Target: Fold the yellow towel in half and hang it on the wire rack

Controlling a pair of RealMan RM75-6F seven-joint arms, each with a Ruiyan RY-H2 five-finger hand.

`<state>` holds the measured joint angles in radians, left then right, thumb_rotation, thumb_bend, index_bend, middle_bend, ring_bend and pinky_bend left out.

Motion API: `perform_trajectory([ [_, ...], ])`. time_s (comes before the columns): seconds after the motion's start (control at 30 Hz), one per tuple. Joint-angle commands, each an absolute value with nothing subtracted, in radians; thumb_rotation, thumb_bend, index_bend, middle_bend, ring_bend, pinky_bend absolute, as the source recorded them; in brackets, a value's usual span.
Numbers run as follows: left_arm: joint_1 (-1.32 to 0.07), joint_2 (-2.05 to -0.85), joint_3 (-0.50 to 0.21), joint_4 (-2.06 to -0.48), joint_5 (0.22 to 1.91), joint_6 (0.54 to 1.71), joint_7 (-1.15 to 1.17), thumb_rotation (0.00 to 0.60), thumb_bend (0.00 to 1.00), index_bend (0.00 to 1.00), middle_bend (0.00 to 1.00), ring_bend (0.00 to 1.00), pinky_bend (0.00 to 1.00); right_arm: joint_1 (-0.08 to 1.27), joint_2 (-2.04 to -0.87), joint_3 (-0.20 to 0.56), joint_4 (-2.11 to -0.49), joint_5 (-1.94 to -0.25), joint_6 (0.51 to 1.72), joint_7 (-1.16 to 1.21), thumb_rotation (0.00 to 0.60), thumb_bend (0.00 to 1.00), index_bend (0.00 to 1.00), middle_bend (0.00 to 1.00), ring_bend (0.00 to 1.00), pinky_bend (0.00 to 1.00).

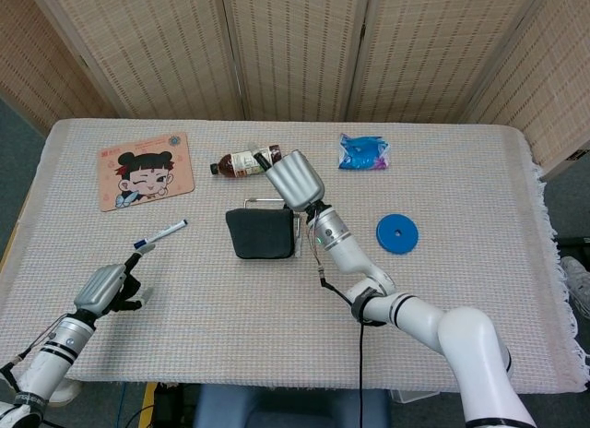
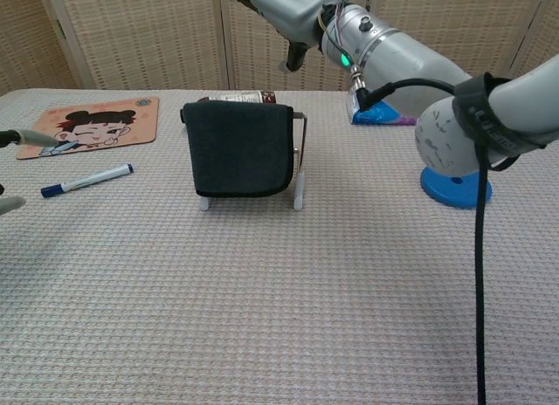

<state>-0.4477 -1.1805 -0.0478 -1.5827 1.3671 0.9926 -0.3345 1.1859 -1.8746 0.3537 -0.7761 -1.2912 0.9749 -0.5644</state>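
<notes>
The towel [image 1: 261,234] [image 2: 238,149] looks dark grey, not yellow. It hangs folded over the top bar of the small wire rack [image 1: 297,232] [image 2: 300,165] in the middle of the table. My right hand [image 1: 295,179] [image 2: 284,8] hovers just above and behind the rack, fingers apart, holding nothing and clear of the towel. Far from the rack, my left hand [image 1: 109,288] lies near the table's front left edge with its fingers [image 2: 22,136] spread and nothing in it.
A blue marker [image 1: 161,234] [image 2: 87,180] lies near the left hand. A cartoon mat [image 1: 146,170] [image 2: 96,124] is at the back left, a bottle [image 1: 241,162] lies behind the rack. A blue bag [image 1: 363,152] [image 2: 380,108] and a blue disc [image 1: 397,233] [image 2: 454,184] lie to the right.
</notes>
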Motion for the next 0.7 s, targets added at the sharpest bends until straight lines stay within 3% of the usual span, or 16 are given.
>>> perform_trajectory([
  [0.03,-0.449,-1.18,-0.051,-1.58,1.368,0.995,-0.334,0.6,0.47,0.06,0.98,0.84,0.98,1.144,-1.83,0.333,-0.858,-1.302,1.01,-0.549,0.6,0.24,0.03,0.87,0.98,1.0],
  [0.2,-0.449,-1.186,-0.059,-1.568,1.368,1.012,-0.31,0.6,0.47,0.06,0.96,0.83,0.98,1.037,-1.716,0.289,-1.052,-1.317,1.085,-0.539,0.6,0.25,0.04,0.82,0.93,1.0],
  [0.5,-0.433,-1.19,-0.082,-1.553,1.351,1.074,-0.241,0.6,0.46,0.11,0.87,0.74,0.9,0.813,-1.449,0.203,-1.436,-1.358,1.266,-0.538,0.6,0.34,0.21,0.75,0.85,1.0],
  [0.7,-0.398,-1.192,-0.095,-1.54,1.335,1.161,-0.144,0.6,0.45,0.15,0.82,0.69,0.85,0.65,-1.29,0.128,-1.585,-1.39,1.385,-0.479,0.6,0.38,0.24,0.71,0.78,1.0],
])
